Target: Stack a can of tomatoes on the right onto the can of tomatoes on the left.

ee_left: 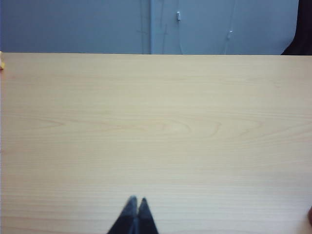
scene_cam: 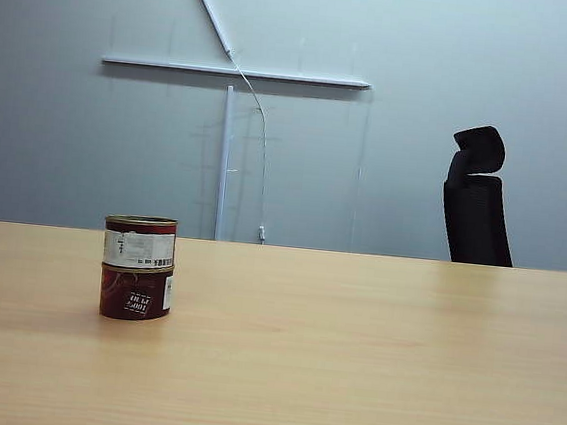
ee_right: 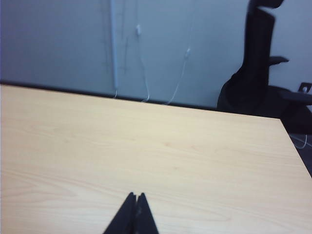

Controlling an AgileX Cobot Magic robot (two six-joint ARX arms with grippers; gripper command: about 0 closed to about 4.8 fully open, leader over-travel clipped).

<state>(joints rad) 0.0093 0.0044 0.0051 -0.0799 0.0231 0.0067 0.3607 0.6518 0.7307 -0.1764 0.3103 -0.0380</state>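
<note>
Where the wooden counter [scene_cam: 350, 360] runs to its left side in the exterior view, 2 cans sit stacked. 1 can of tomatoes [scene_cam: 139, 242] with a white label stands upright on top of the other can of tomatoes [scene_cam: 135, 293], which is dark red. Their sides line up and they touch. No arm shows in that view. The left tool [ee_left: 136, 201] hangs over bare wood with its 2 tips pressed together and nothing between them. The right tool [ee_right: 136, 196] is squeezed tight too, holding nothing, over bare wood. A black chair [scene_cam: 477, 196] stands behind the counter on the right, by the grey wall [scene_cam: 60, 131].
</note>
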